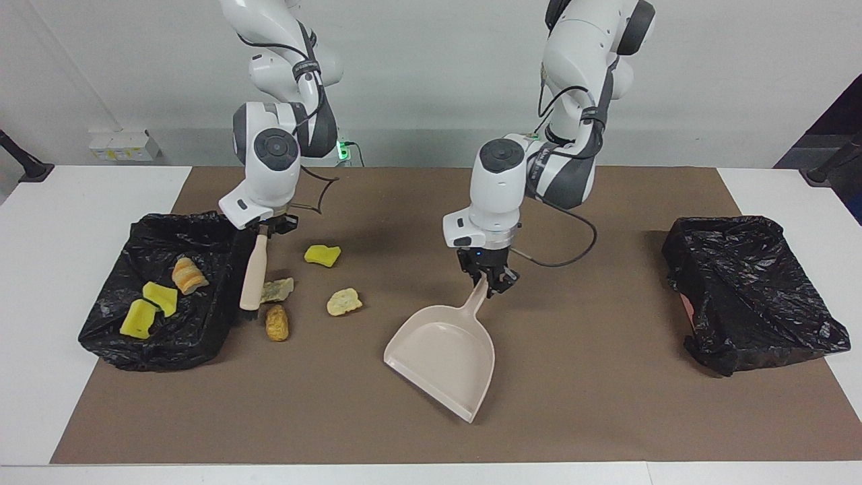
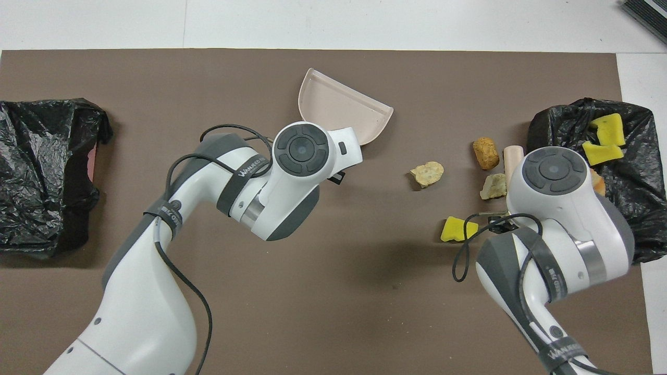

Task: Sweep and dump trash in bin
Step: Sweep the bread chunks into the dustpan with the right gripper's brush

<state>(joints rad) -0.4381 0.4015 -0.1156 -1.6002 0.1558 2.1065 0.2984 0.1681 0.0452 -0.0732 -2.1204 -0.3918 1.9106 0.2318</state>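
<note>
One beige dustpan (image 1: 444,353) gripped by its handle in the left claw (image 1: 486,281), four trash scraps (image 1: 344,302) loose on the brown-matted surface (image 1: 606,404), three in one black-lined bin (image 1: 161,337) at the right arm's end, one brush (image 1: 254,273) clamped in the right claw (image 1: 264,230), second black-lined bin (image 1: 747,289) at the left arm's end.

1. Both arms (image 1: 283,81) have glossy white shells with dark grey joint sections.
2. Each wrist ends in a round grey cap (image 2: 301,148) with a ring of segments on its face.
3. Black cables (image 1: 566,249) loop along the links, strapped down by black bands.
4. A dark band on each forearm carries white lettering (image 2: 249,167).
5. The left tool (image 1: 486,277) is black, below a silver ring.
</note>
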